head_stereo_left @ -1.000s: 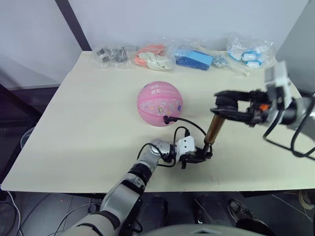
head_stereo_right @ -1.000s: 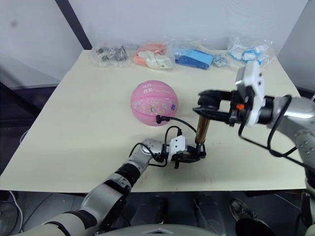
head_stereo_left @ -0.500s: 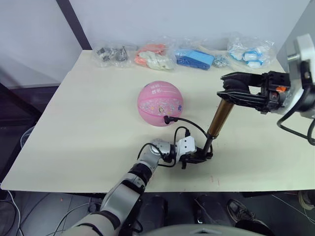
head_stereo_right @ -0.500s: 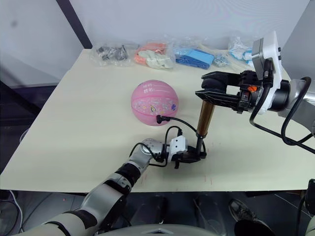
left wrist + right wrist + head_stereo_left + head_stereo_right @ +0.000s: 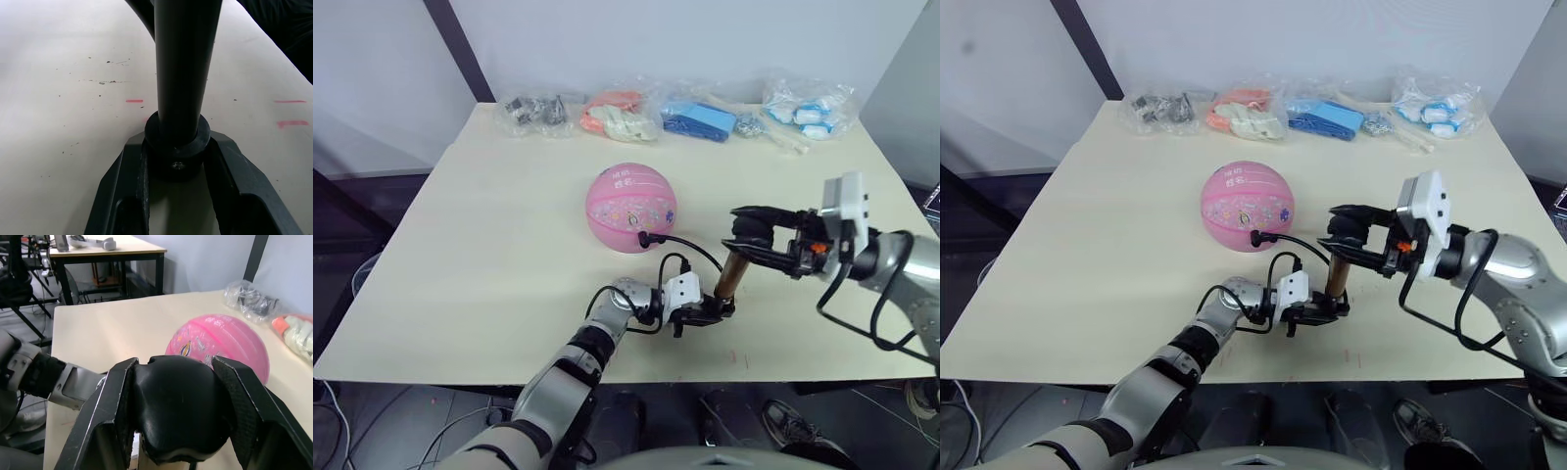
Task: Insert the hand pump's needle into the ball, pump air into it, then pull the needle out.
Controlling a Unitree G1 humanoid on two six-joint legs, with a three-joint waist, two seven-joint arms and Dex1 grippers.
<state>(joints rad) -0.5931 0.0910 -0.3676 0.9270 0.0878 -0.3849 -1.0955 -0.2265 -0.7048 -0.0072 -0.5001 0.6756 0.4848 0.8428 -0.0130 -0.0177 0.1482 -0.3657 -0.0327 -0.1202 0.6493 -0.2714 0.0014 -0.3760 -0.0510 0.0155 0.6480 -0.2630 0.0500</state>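
In the left eye view, the hand pump (image 5: 734, 272) was seen standing nearly upright on the pale table (image 5: 489, 245), its gold-bronze barrel short between base and handle, which suggested a stroke pressed well down. The left gripper (image 5: 709, 311) was clamped on the black base cap at the table surface, and the right gripper (image 5: 751, 234) was closed over the black T-handle at the top. The pink ball (image 5: 630, 207) lay just beyond and to the left of the pump, apart from both grippers. The thin black hose (image 5: 690, 246) was looped from the pump's foot to the ball's near lower side; the needle itself was too small to be made out, and was judged to be seated in the valve.

In the right eye view, the same arrangement was shown, with bagged items (image 5: 1246, 111) lined along the far edge, well apart from the work.

In the left wrist view, the two black fingers (image 5: 234, 178) were seen pressed against either side of the round base cap (image 5: 177, 147), the dark shaft rising from it.

In the right wrist view, the rounded handle (image 5: 176, 411) was held firmly between the fingers (image 5: 247, 406), with the ball (image 5: 222, 345) beyond it.

The pump was judged rigid and light, its smooth metal barrel slippery, so the cap and the handle were the sound holds. The ball was judged soft and prone to rolling, and the needle thin enough to bend under a sideways pull on the hose.
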